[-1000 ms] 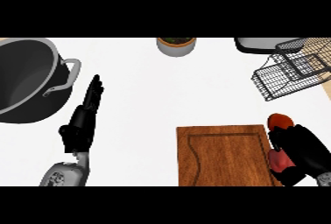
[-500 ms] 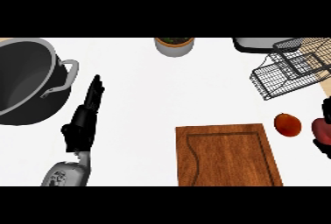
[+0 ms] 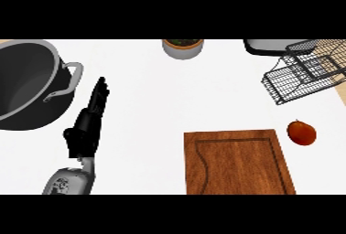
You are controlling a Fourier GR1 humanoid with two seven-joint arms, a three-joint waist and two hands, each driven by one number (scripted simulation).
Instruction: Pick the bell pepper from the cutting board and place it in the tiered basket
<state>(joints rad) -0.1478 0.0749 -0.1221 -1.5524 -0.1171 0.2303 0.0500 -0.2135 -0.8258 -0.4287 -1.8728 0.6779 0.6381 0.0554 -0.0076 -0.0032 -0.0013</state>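
Orange-red fruit (image 3: 301, 132) on counter beside cutting board (image 3: 238, 162); tiered basket (image 3: 305, 71) cut off

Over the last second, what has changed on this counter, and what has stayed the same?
The right hand, which was curled round the bell pepper at the cutting board's right edge, has carried it off to the right, out of view. The orange-red fruit now lies alone on the counter, just right of the board, below the tiered basket. The left hand, pot and board are unchanged.
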